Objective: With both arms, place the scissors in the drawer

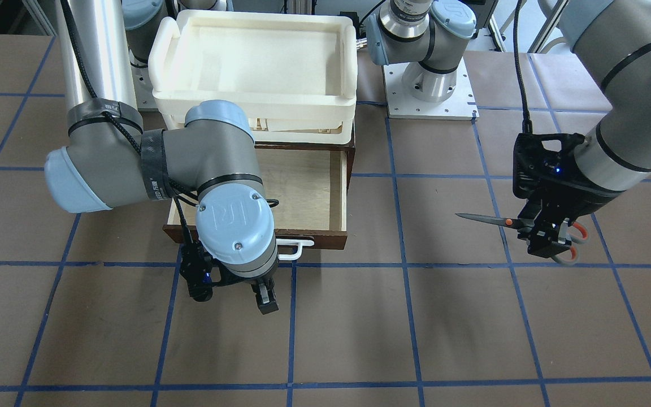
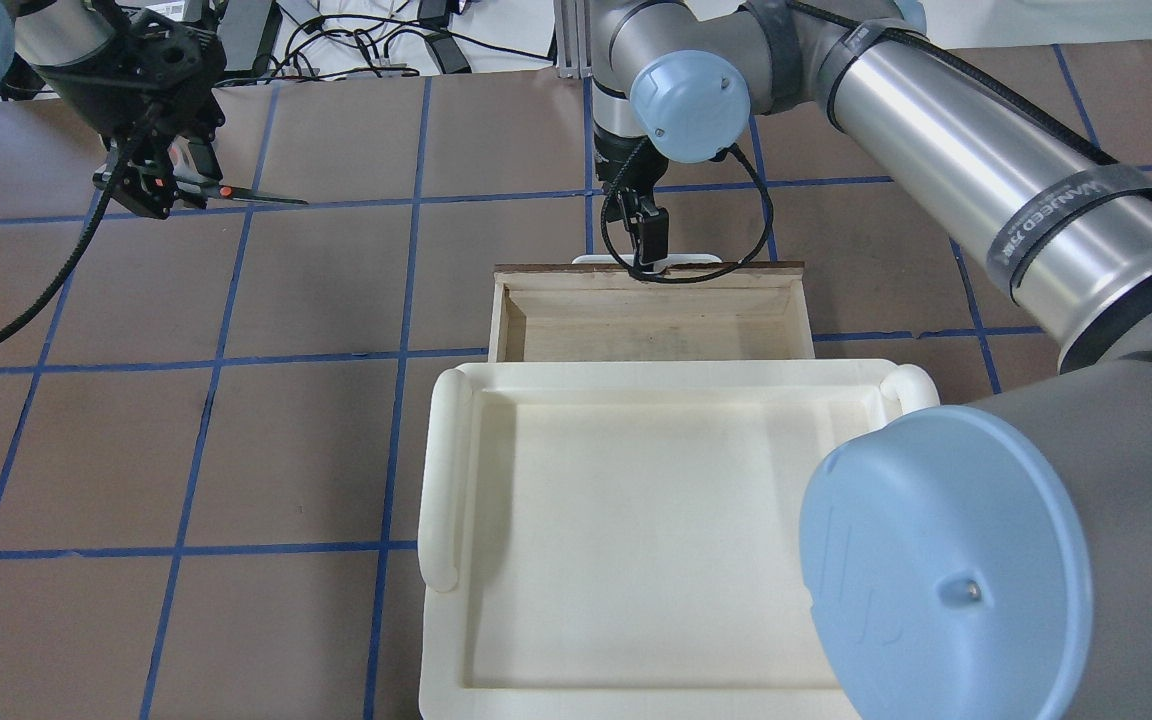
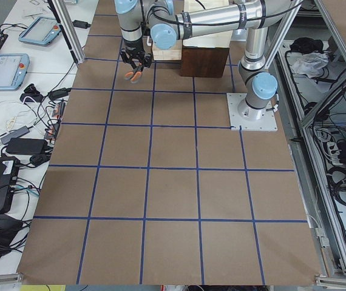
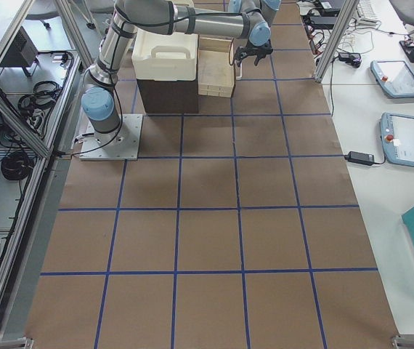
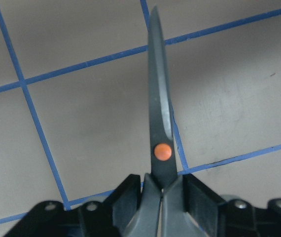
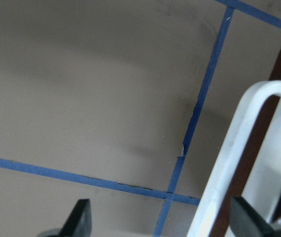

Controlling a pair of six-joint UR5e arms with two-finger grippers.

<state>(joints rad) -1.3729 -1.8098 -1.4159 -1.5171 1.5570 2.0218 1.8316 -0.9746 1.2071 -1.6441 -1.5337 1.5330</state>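
Observation:
The scissors (image 1: 492,220) hang in the air in my left gripper (image 1: 546,237), which is shut on them near the pivot, with the blades level and pointing toward the drawer side. In the left wrist view the dark blade (image 5: 159,123) sticks out between my fingers (image 5: 199,197). The brown drawer (image 1: 339,186) is pulled open and its pale inside is bare. My right gripper (image 2: 648,238) is open just in front of the drawer's white bar handle (image 1: 297,247). In the right wrist view the handle (image 6: 229,163) lies between my open fingertips (image 6: 81,217), close to the right one.
A cream-white plastic bin (image 1: 257,104) sits on top of the drawer cabinet, behind the open drawer. The brown table with blue grid lines (image 1: 404,316) stretches between the two grippers. The left arm's base (image 1: 430,85) stands behind.

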